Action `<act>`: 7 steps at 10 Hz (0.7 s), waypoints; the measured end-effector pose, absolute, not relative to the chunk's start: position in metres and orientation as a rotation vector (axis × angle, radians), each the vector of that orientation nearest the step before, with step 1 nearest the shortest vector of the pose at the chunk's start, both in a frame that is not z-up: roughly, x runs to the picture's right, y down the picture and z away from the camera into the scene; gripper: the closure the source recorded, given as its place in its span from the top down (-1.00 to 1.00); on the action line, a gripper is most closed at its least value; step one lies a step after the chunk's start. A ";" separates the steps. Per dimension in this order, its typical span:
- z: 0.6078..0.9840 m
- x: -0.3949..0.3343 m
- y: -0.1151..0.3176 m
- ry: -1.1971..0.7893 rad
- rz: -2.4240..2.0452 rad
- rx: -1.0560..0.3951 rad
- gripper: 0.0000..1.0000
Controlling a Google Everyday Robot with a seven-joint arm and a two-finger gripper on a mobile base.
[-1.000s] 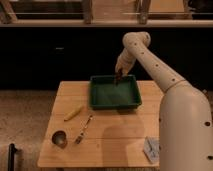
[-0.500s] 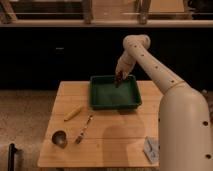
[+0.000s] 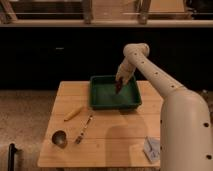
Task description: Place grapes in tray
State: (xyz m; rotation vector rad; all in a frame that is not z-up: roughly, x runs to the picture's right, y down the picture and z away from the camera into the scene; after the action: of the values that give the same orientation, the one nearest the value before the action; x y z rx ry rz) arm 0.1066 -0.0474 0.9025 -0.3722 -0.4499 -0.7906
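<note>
A green tray (image 3: 114,94) sits at the back middle of the wooden table (image 3: 110,135). My gripper (image 3: 119,86) reaches down from the right over the tray's middle, toward the back. It is shut on a small dark red bunch of grapes (image 3: 118,89), which hangs above the tray's floor or touches it; I cannot tell which.
A yellow elongated item (image 3: 73,113) lies on the left of the table. A fork (image 3: 83,129) and a metal cup (image 3: 59,138) lie at the front left. A white packet (image 3: 151,148) lies at the front right beside my white arm (image 3: 185,125).
My gripper has lowered a little with the grapes, over the tray's middle, toward the back. Nothing else on the table has moved.
</note>
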 end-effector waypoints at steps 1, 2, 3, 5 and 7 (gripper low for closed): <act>0.905 0.106 -0.043 -0.454 -0.781 -0.372 -1.00; 0.909 0.105 -0.037 -0.458 -0.770 -0.371 -1.00; 0.912 0.102 -0.032 -0.461 -0.761 -0.371 -1.00; 0.920 0.098 -0.021 -0.475 -0.739 -0.380 -1.00; 0.932 0.098 -0.005 -0.490 -0.707 -0.407 -1.00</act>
State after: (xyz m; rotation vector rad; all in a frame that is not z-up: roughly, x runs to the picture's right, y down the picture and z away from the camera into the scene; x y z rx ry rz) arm 0.0977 -0.0054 0.9317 -0.4067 -0.4896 -0.7075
